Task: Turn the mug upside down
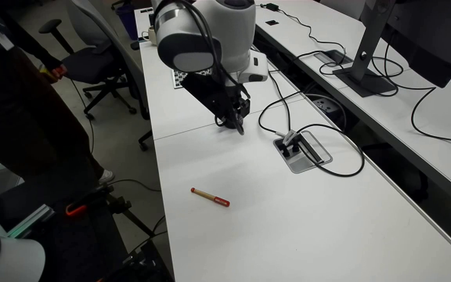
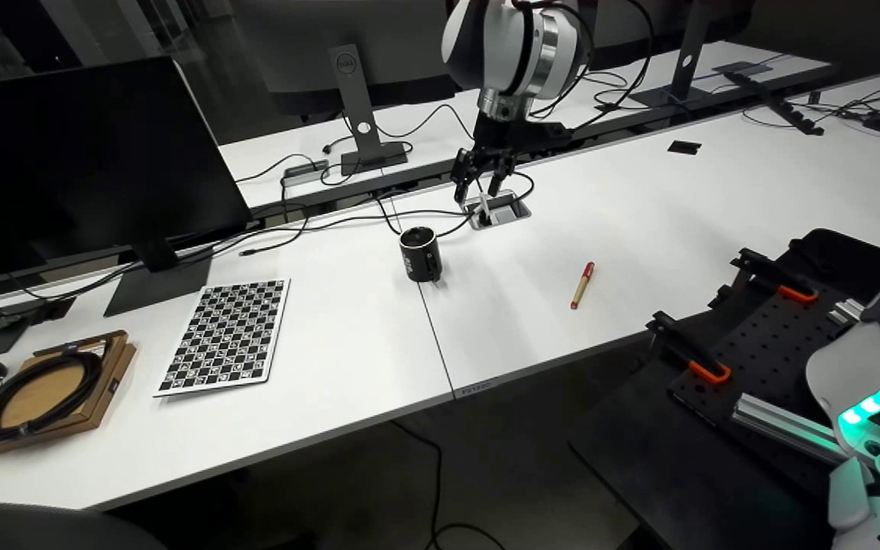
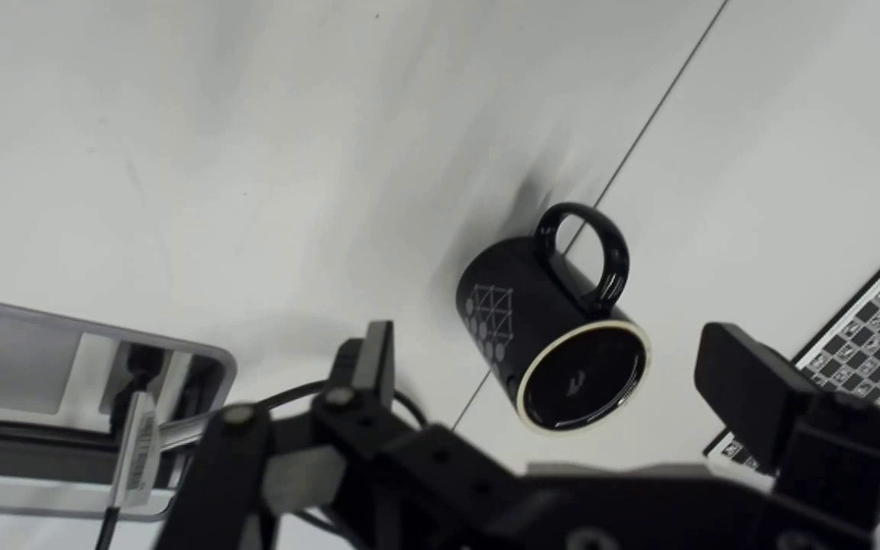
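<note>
Hovering the gripper (image 2: 477, 195) above the white desk (image 2: 348, 351), I have its jaws spread wide with nothing between them; the black mug (image 3: 535, 325) stands at the seam (image 2: 437, 344) between two desk panels, apart from the gripper, a pale ring around its upper end, though I cannot tell for certain whether that is base or mouth; my wrist view shows its looped handle (image 3: 614, 256) and a pale print (image 3: 492, 313) on its side; the recessed cable box (image 2: 507, 214) lies near the mug, a red-and-tan pen (image 2: 583, 285) farther off, and a checkered board (image 2: 230, 336) across the seam from the pen
</note>
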Tool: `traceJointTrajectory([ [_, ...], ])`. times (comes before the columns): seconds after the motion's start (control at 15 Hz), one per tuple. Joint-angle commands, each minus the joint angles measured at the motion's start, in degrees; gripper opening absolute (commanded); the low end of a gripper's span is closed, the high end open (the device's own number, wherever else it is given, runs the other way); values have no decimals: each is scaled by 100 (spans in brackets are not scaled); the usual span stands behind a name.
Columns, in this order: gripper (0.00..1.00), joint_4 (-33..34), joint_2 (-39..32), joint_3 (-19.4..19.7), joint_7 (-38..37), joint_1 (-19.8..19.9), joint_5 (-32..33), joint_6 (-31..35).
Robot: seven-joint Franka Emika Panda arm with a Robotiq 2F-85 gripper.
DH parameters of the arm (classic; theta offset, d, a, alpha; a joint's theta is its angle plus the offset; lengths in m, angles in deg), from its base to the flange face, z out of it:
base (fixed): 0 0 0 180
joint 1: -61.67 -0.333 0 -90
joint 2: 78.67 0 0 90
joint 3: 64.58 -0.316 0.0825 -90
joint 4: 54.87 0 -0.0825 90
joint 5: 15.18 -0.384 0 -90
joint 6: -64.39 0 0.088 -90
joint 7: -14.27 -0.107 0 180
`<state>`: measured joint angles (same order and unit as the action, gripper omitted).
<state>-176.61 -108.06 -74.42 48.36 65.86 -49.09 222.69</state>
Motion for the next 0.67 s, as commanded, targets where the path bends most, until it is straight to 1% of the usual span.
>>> traceJointTrajectory([
  [0.0,100,-321,192,-539,-343,340,-196,1113],
  [0.07,100,-302,197,-493,-165,212,-551,1299],
  [0.2,100,-262,181,-871,-56,424,-886,1642],
  [0.27,100,-125,43,-570,-197,234,-560,1328],
  [0.4,100,-125,63,-746,-186,300,-730,1497],
  [0.6,100,-125,69,-772,-185,333,-763,1519],
])
